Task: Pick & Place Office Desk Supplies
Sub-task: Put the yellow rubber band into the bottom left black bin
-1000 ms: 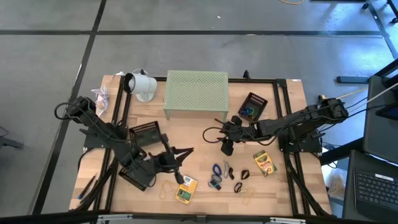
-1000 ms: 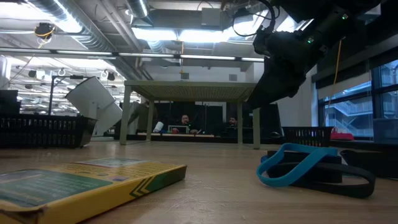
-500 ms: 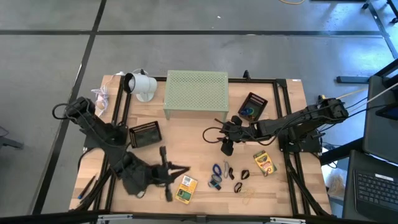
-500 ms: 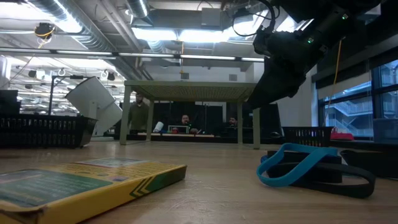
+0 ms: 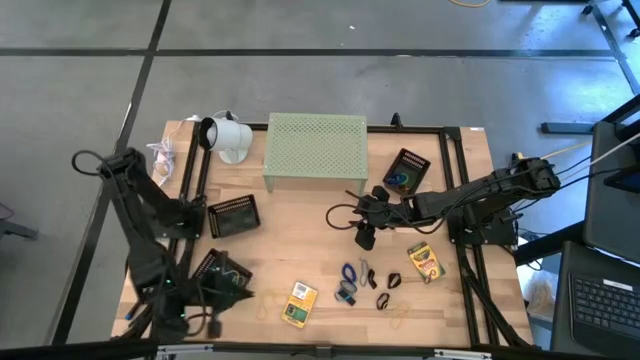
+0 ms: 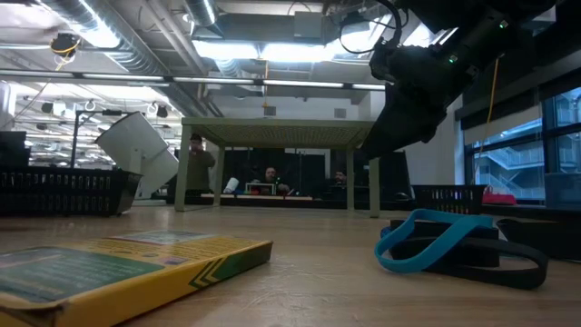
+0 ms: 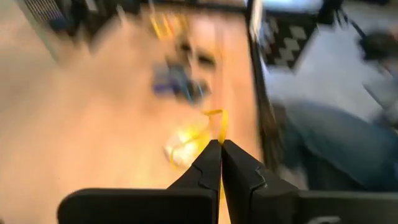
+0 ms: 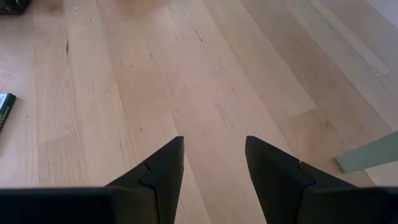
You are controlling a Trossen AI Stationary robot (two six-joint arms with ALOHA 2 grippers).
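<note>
My left gripper (image 5: pixel 246 291) is near the table's front left, shut on a thin yellow rubber band (image 7: pixel 216 121). To its right a yellow-green card box (image 5: pixel 298 305) lies flat on the wood. Beyond it lie a blue band (image 5: pixel 349 272), black bands (image 5: pixel 346 294) and a second box (image 5: pixel 424 262). My right gripper (image 5: pixel 365 238) hangs open over bare wood at mid-table. Nothing is between its fingers (image 8: pixel 163 168). My left gripper pinches the yellow rubber band between its two fingertips. A short loop of the band (image 7: pixel 217 115) sticks out past the tips. The picture is blurred, so I cannot tell how the rest of the band hangs or whether it touches the table.
A pale green perforated riser (image 5: pixel 315 150) and a white cup-shaped object (image 5: pixel 228 138) stand at the back. A black tray (image 5: pixel 232 214) sits left of centre, and another tray (image 5: pixel 405 172) is at the back right. People stand in the room beyond the table (image 6: pixel 198 163).
My left gripper has swung from beside the yellow-green box toward the table's left edge, turning as it went, and has stayed shut. A person has walked into the room behind the table.
</note>
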